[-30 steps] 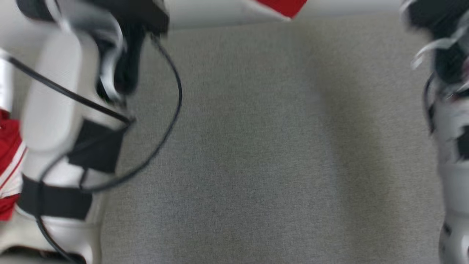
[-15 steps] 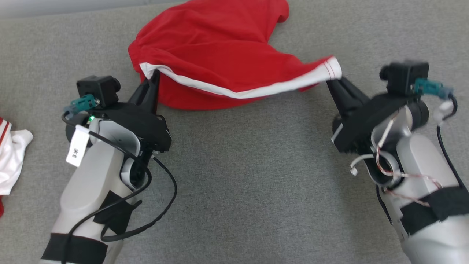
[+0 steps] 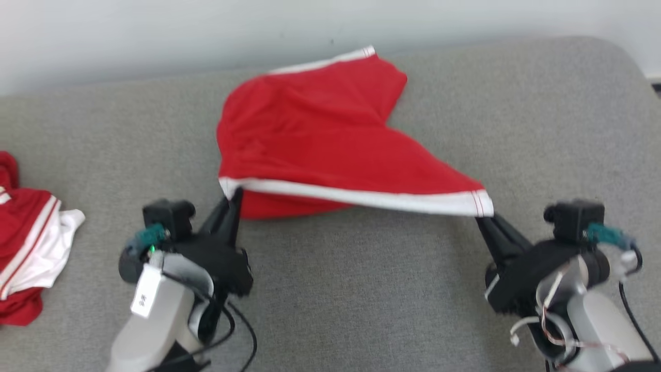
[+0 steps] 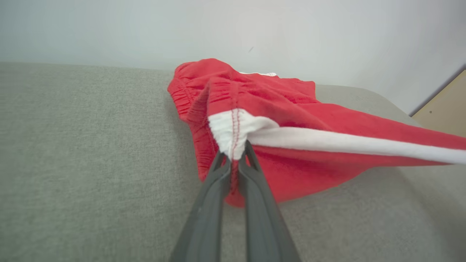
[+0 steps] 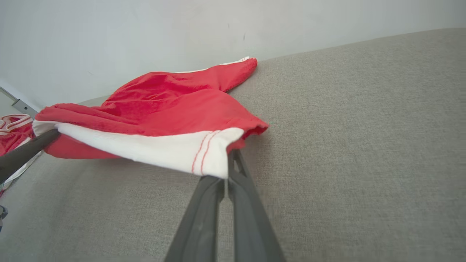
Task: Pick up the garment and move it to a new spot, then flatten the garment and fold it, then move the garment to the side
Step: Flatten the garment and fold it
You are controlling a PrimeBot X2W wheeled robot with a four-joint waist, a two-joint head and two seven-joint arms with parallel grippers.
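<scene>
The red shorts (image 3: 310, 139) lie at the upper middle of the head view on the grey cushion (image 3: 361, 289), their white border pulled taut along the near side. The left gripper (image 3: 234, 196) is clenched on its left corner, the right gripper (image 3: 481, 219) on its right corner. More red-and-white clothes (image 3: 26, 243) sit at the left edge.

Grey woven fabric covers the tabletop (image 3: 361, 289), which is rounded at its far right corner. A plain pale wall (image 3: 155, 36) rises behind it, evenly lit, with a tan panel (image 4: 446, 109) alongside.
</scene>
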